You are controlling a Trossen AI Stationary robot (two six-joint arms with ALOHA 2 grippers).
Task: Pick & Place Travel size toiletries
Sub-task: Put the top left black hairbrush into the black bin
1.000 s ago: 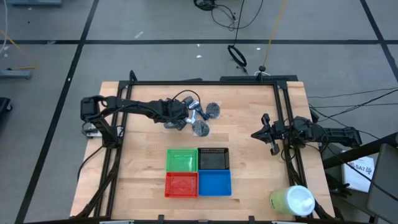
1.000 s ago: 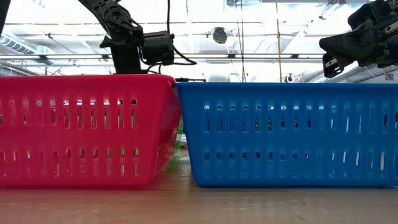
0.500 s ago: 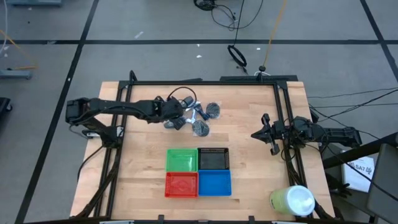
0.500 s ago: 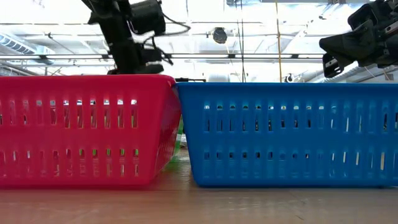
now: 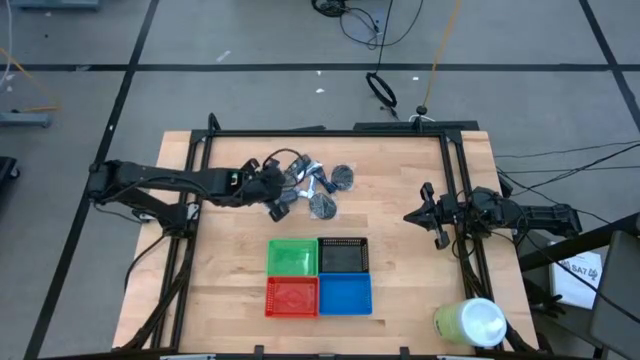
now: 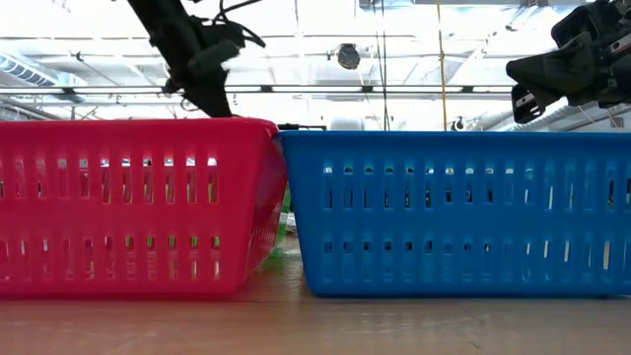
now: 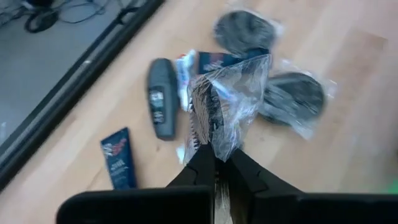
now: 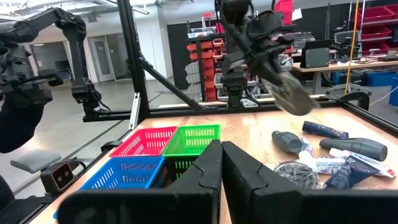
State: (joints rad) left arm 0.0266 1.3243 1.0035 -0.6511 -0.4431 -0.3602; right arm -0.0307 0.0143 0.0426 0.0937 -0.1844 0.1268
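high view, table point(image 5: 420, 290): pale wood, centre of the frame, both arms over it.
trays: green tray point(image 5: 291, 256), black tray point(image 5: 343, 255), red tray point(image 5: 291, 296) and blue tray point(image 5: 344, 294) in a square block, lower centre.
cylinder point(image 5: 470, 323): pale green with white top, lower right.
left gripper point(image 7: 215, 163): upper left of centre in the high view, fingers clenched on a bagged mesh puff point(image 7: 224, 106), raised off the wood.
right gripper point(image 5: 432, 217): right of centre, fingers pressed together, holding nothing.
remaining toiletries: second puff point(image 7: 294, 96), third puff point(image 7: 244, 29), grey oval point(image 7: 161, 98), dark blue tube point(image 7: 117, 158), lying just beside one another, upper centre of the table.
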